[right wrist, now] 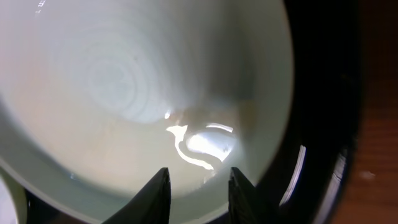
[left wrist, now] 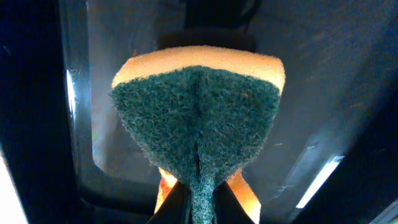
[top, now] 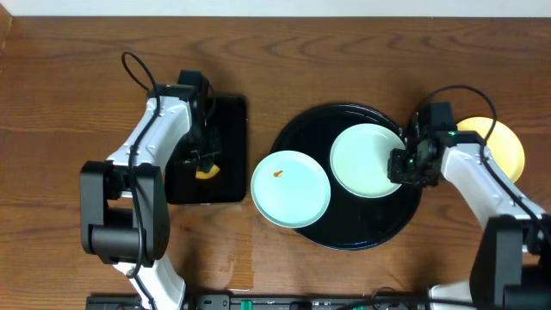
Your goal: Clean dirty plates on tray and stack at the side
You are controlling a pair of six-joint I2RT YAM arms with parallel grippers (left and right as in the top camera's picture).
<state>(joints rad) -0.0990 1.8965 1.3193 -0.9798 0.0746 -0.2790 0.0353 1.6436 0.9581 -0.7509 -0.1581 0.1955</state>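
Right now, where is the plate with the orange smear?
In the overhead view, the smeared plate lies overhanging the round black tray at its left rim, between the rectangular tray and the other mint plate.

Yellow plate point(top: 510, 153) half hidden by right arm point(top: 482, 176), sponge point(left wrist: 199, 118) base hidden between fingers point(left wrist: 177, 211)

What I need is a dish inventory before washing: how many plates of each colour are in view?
Mint-blue plates: 2
Yellow plate: 1
Total: 3
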